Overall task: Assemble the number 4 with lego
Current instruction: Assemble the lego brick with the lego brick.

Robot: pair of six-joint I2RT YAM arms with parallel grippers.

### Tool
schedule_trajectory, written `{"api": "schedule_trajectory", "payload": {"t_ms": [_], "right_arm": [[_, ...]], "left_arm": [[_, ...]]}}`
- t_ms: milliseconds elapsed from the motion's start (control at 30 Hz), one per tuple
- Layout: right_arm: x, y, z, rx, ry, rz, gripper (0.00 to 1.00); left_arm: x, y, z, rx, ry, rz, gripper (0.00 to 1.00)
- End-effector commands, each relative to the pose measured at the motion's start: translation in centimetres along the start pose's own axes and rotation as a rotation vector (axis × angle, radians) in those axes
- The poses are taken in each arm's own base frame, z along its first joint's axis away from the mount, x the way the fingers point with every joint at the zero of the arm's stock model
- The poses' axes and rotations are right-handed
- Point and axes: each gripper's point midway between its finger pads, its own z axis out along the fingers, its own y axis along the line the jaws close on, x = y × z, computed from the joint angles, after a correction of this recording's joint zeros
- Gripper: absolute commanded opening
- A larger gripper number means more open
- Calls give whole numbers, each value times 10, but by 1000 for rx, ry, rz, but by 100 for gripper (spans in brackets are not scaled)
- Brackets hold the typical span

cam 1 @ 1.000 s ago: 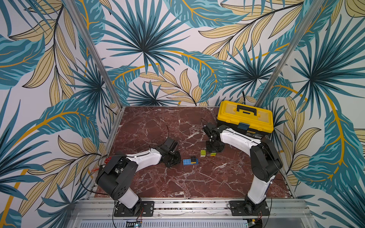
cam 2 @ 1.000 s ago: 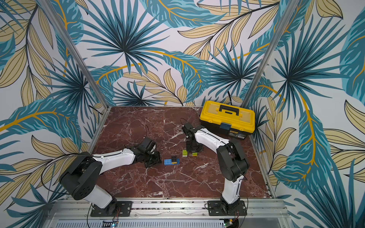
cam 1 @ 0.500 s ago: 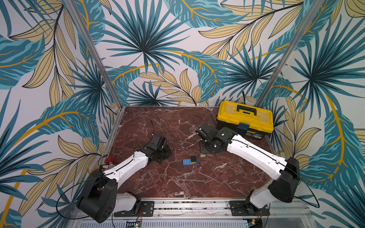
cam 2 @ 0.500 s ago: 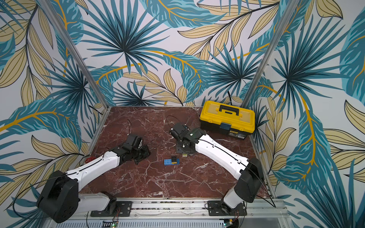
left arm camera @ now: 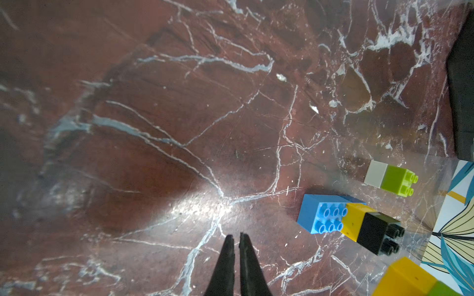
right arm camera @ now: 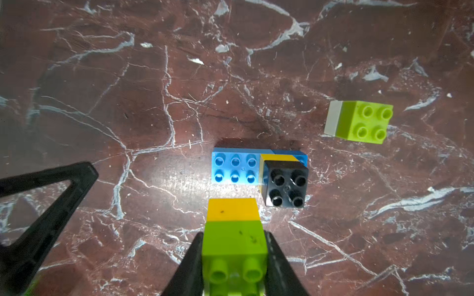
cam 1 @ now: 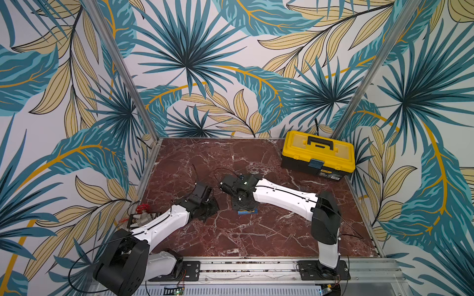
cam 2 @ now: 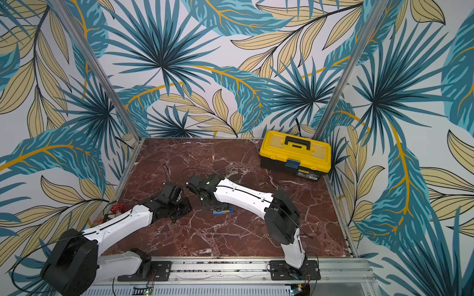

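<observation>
My right gripper (right arm camera: 233, 234) is shut on a lime-green-and-yellow lego stack (right arm camera: 232, 225), yellow end pointing away, held just above the marble. Just beyond it lies the light-blue brick (right arm camera: 234, 167) with a yellow and a black brick (right arm camera: 286, 184) stacked at one end. A white-and-green pair (right arm camera: 359, 121) stands apart, green on top. In both top views the right gripper (cam 1: 242, 202) covers most of the blue brick (cam 1: 247, 211) (cam 2: 223, 211). My left gripper (left arm camera: 236, 237) is shut and empty, off to the side of the blue brick (left arm camera: 323, 215). No assembled number 4 shows.
A yellow-and-black toolbox (cam 1: 318, 153) stands at the back right of the marble table (cam 1: 256, 238). A red-handled fitting (cam 1: 142, 208) sits off the table's left edge. The left gripper's black frame (right arm camera: 38, 205) shows in the right wrist view, close to the bricks.
The right arm carried the green-and-yellow stack leftward to the blue brick. The left gripper drew back to the left, away from the bricks.
</observation>
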Motion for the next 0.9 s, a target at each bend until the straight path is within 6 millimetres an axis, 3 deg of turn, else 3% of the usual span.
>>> {"api": "schedule_trajectory", "payload": {"t_ms": [0,300,867], "right_arm": [[-3,-1,-2,29,2,2,20],[-3,-1,23,89,13,11,20],[-1,2,46,84,41,20,20]], "left_arm": [[4,4,4,5,12,-11,10],[7,4,8,13,30,-11,10],[13,13,15,-10,49,-15,10]]}}
